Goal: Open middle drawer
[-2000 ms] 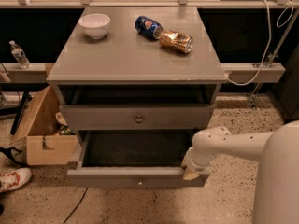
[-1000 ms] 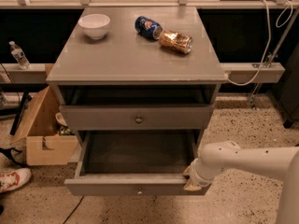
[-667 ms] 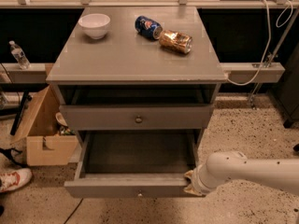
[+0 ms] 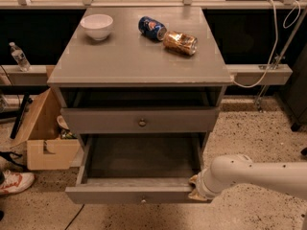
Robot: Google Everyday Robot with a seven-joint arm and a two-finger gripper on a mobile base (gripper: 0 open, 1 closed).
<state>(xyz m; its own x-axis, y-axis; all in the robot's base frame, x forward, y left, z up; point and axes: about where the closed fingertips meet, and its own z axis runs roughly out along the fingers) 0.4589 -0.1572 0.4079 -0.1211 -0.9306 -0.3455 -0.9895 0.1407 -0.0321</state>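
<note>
The grey cabinet [image 4: 139, 61] shows two grey fronts. The lower one, the middle drawer [image 4: 120, 194], is pulled well out; its bare inside [image 4: 141, 159] shows and its small brass knob [image 4: 142, 201] sits on the front's lower edge. The grey front above it [image 4: 182, 121], with its own knob [image 4: 142, 122], stands only slightly forward. Any front below the open drawer is hidden. My gripper [image 4: 195, 189], on the white arm [image 4: 254, 172], is at the right end of the open drawer's front, touching it.
On the cabinet top are a white bowl [image 4: 97, 26], a blue can [image 4: 152, 28] and a brown can [image 4: 180, 42], both lying down. A cardboard box [image 4: 45, 143] and a shoe [image 4: 14, 182] are on the floor at the left. A water bottle [image 4: 18, 56] stands on the left ledge.
The middle drawer has slid further out towards the camera. My arm has drawn back and lower with it, the gripper staying at the drawer's front right corner.
</note>
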